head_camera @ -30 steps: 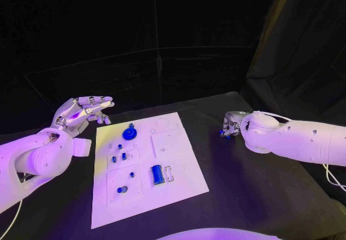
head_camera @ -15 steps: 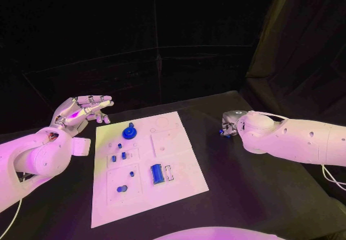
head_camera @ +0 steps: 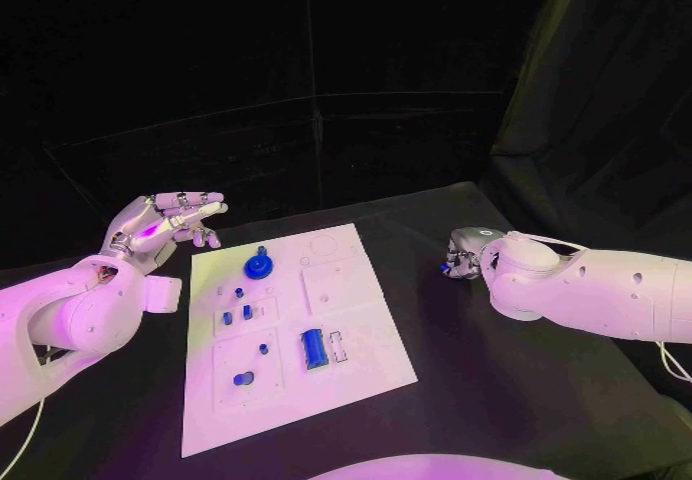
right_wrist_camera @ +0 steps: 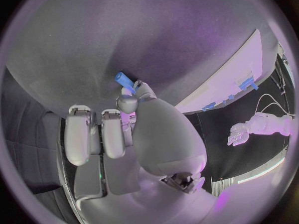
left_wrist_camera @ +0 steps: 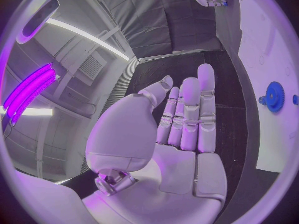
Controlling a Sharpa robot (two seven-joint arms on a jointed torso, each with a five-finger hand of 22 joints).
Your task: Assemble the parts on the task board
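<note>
On the left, the left robot hand [head_camera: 162, 224] is up in the air, just past the far left corner of the task board [head_camera: 368, 330]. Its fingers [left_wrist_camera: 190, 109] are straight and spread a little, and it holds nothing.

The white task board lies flat in the middle of the black counter [head_camera: 519, 390]. Small blue parts are on it. A round blue gear [head_camera: 258, 265] sits at the far end. Two short blue pegs [head_camera: 237, 315] stand side by side near the middle of the left half. Nearer still there is a long blue block [head_camera: 313, 347] and a small blue peg [head_camera: 244, 379].

On the right, the right robot hand [head_camera: 464, 258] is low over the bare counter, well apart from the board. Its fingers are curled in and pinch a small blue peg [right_wrist_camera: 123, 79]. This hand shows plainly at the end of the big white right arm [head_camera: 591, 290].
</note>
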